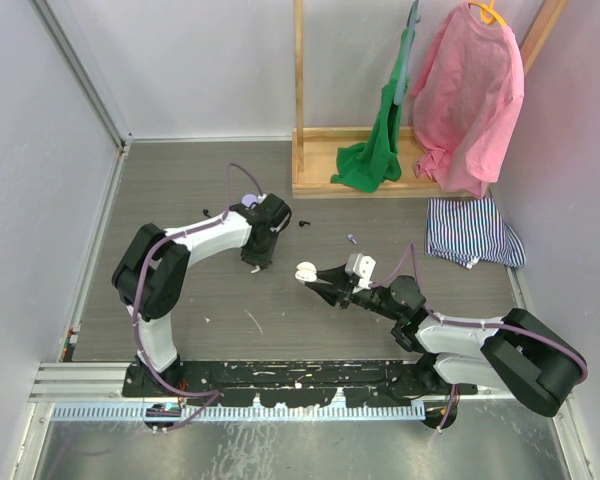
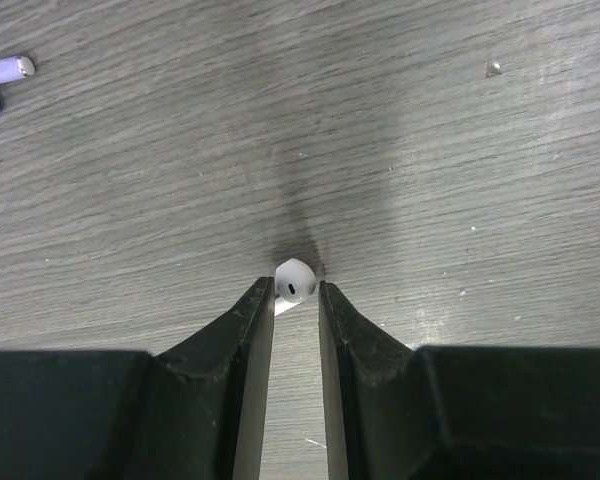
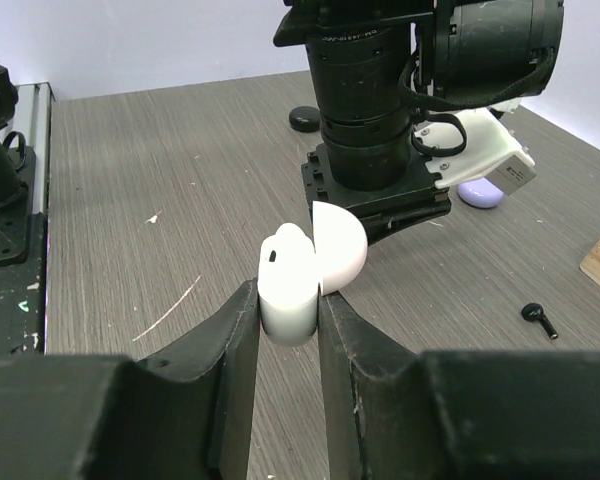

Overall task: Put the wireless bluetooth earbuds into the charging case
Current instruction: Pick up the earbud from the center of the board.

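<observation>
A white earbud [image 2: 294, 279] lies on the grey table, not yet gripped, between the tips of my left gripper [image 2: 296, 292], which points straight down on it. A lilac earbud [image 2: 2, 74] lies off to the upper left in the left wrist view. My right gripper [image 3: 288, 292] is shut on the white charging case [image 3: 290, 305]. Its lid [image 3: 342, 248] stands open and one white earbud [image 3: 283, 247] sits in it. In the top view the case [image 1: 307, 271] hangs a short way right of the left gripper [image 1: 253, 262].
A lilac round case [image 1: 250, 200] sits behind the left wrist. A black round case [image 3: 303, 117] lies farther off and a black earbud [image 3: 540, 319] to the right. A wooden clothes rack [image 1: 360, 185] with green and pink garments stands at the back, with a striped cloth [image 1: 472, 230] beside it.
</observation>
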Action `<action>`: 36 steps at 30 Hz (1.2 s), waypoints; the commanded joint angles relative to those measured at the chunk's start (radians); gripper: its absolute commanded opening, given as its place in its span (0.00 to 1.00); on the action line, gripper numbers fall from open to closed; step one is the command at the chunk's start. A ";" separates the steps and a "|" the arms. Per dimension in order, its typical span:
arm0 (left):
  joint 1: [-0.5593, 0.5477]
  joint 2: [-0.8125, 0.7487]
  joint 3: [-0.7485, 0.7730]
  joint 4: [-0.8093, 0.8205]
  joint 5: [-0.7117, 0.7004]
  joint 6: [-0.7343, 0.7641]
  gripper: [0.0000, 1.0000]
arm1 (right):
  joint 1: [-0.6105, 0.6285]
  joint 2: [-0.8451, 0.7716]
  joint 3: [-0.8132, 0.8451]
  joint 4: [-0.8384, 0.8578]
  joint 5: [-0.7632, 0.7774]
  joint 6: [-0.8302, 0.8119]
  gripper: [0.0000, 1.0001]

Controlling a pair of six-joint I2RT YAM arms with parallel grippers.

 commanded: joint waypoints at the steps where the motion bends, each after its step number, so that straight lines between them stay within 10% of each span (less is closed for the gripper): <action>1: -0.001 0.018 0.047 -0.013 0.014 0.019 0.26 | 0.006 -0.013 0.039 0.035 0.006 -0.007 0.02; 36: 0.063 -0.242 -0.121 0.216 0.253 -0.046 0.17 | 0.010 -0.030 0.068 -0.011 0.036 -0.042 0.02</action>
